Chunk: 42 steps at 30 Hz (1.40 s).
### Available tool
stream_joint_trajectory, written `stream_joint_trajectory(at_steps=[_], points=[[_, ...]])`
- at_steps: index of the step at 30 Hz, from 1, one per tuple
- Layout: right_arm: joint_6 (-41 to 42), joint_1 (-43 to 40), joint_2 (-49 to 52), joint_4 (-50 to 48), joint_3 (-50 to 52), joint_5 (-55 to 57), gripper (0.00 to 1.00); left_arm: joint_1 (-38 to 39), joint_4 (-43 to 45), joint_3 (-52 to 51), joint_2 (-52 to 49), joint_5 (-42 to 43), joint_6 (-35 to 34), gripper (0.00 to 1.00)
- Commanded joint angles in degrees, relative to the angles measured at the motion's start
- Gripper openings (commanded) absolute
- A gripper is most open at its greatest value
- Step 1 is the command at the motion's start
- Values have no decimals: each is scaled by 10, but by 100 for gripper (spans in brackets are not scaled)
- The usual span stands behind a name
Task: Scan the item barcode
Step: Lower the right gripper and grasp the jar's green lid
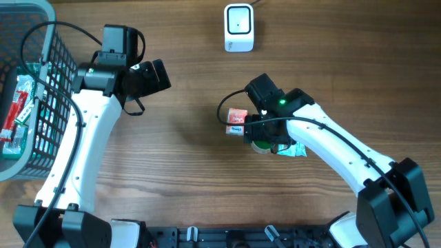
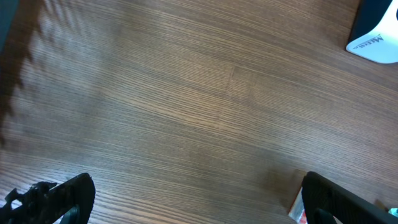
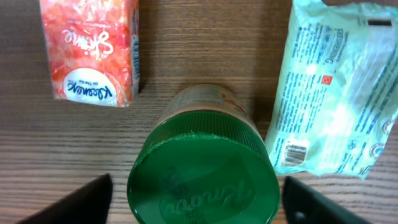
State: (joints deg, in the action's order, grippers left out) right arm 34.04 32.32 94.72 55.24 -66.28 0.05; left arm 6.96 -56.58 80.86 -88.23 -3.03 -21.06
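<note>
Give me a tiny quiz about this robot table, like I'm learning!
1. Which hand straddles the green-lidded jar: the left hand or the right hand?
2. True or false: the pale packet beside the jar shows a barcode.
3. What lies on the jar's other side? A. red carton B. banana C. spoon
Key: 1 right hand; 2 true; 3 A.
</note>
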Motion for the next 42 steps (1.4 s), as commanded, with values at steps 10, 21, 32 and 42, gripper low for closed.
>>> stream_joint_trajectory(at_steps=[10,21,32,42], points=[[-9,0,5,12,-4,4,91,-1,2,0,5,6,9,100],[-11,0,8,-39,31,7,89,-1,2,0,5,6,9,100],[-36,0,29,-55,42,17,86,-1,2,0,5,6,9,100],[-69,0,37,-54,42,16,85,-1,2,0,5,6,9,100]])
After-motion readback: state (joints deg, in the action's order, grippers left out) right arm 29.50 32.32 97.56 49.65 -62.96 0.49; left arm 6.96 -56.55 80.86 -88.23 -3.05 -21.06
